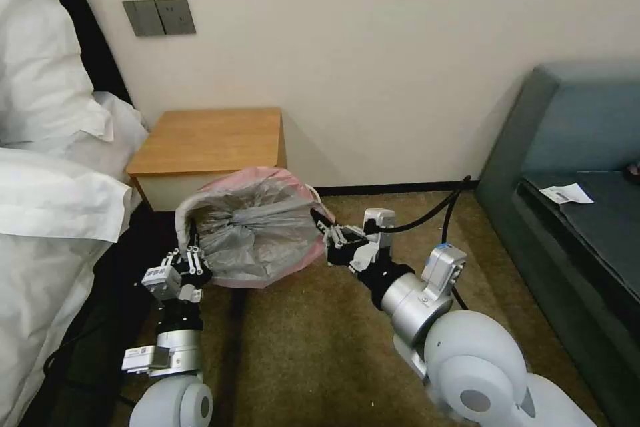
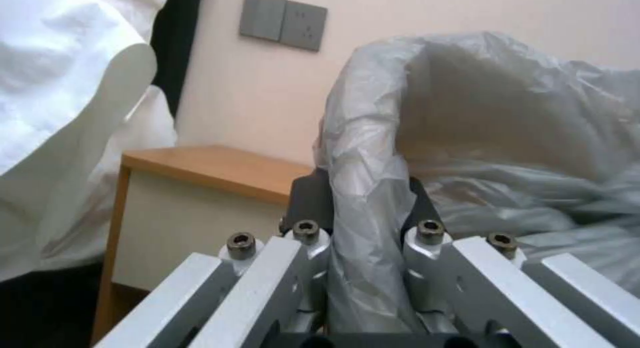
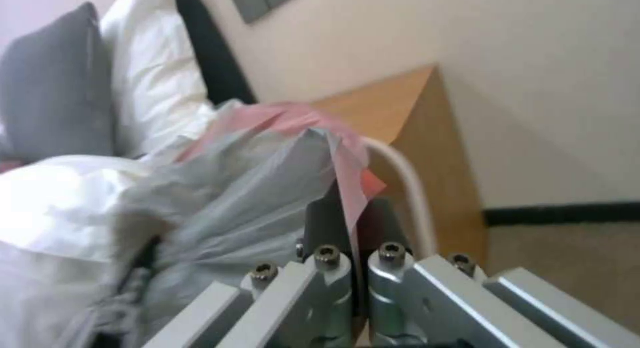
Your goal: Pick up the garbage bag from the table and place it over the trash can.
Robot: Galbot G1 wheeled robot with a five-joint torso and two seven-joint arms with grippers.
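The garbage bag (image 1: pixel 257 230) hangs spread in the air over the carpet, clear of the bench (image 1: pixel 210 140), just ahead of its front edge, mouth stretched between both arms. The left gripper (image 1: pixel 194 248) is clamped on the grey film at one rim; the right gripper (image 1: pixel 325 230) pinches the pink rim opposite.

Risks, in my judgement: thin film tearing under tension, or slipping from either pinch (the right hold looks slight). The trash can cannot be located, so alignment is unverified.

Clearance: the bed linen (image 1: pixel 53 213) crowds the left; open carpet lies centre; the sofa (image 1: pixel 573 167) bounds the right.
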